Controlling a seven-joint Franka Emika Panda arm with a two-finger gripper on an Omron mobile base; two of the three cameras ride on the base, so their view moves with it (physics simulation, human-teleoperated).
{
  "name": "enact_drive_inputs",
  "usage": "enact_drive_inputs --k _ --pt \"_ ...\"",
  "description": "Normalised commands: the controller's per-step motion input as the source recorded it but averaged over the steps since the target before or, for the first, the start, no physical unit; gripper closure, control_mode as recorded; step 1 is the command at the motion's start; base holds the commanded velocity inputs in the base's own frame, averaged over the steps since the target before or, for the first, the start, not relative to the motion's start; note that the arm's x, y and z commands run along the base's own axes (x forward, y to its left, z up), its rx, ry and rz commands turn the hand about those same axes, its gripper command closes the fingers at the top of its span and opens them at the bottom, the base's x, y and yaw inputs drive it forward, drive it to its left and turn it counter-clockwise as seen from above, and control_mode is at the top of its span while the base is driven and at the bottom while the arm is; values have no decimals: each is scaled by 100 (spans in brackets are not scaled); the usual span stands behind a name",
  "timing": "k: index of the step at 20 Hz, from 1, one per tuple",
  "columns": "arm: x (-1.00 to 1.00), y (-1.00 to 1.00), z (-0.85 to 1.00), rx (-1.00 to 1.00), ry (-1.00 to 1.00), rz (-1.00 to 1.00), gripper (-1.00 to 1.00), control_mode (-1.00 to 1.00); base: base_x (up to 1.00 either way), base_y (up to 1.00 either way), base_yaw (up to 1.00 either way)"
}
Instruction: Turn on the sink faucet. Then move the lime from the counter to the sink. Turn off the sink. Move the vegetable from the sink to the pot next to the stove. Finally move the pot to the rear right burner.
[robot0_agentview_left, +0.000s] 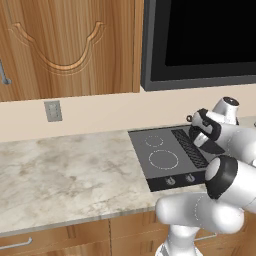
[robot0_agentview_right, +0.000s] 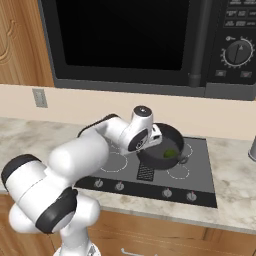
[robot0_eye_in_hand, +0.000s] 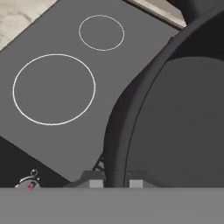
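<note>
Clamped on the near rim of the pot (robot0_eye_in_hand: 175, 118), the hand (robot0_eye_in_hand: 114, 181) had its two fingertips nearly together, one on the outside of the wall and one on the inside, as the hand view showed. From the right base camera the hand (robot0_agentview_right: 150, 145) sat at the left edge of the pot (robot0_agentview_right: 167, 150), which was over the middle of the stove (robot0_agentview_right: 200, 170), between the ring markings; whether it rested on the glass or was lifted clear could not be told. The lime (robot0_agentview_right: 171, 153) lay inside the pot, toward its right side. A vent grille (robot0_agentview_right: 145, 172) ran down the centre of the cooktop just in front of the pot. In the left base view the stove (robot0_agentview_left: 155, 155) lay on the marbled bench (robot0_agentview_left: 65, 175), with two rings bare on its left half and knobs along its front edge. A microwave (robot0_agentview_right: 130, 40) hung above, and a wall socket (robot0_agentview_left: 53, 110) sat on the backsplash to the left.
</note>
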Motion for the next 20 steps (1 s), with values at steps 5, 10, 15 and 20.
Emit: enact_drive_inputs --k 5,10,15,20 --pt "13 -30 -8 -5 4 17 100 -100 0 0 0" --pt "22 -31 -17 -5 5 12 100 -100 0 0 0" --pt "33 -18 -24 -4 -1 6 100 -100 0 0 0" --pt "31 -11 -31 -3 -1 0 100 -100 0 0 0"
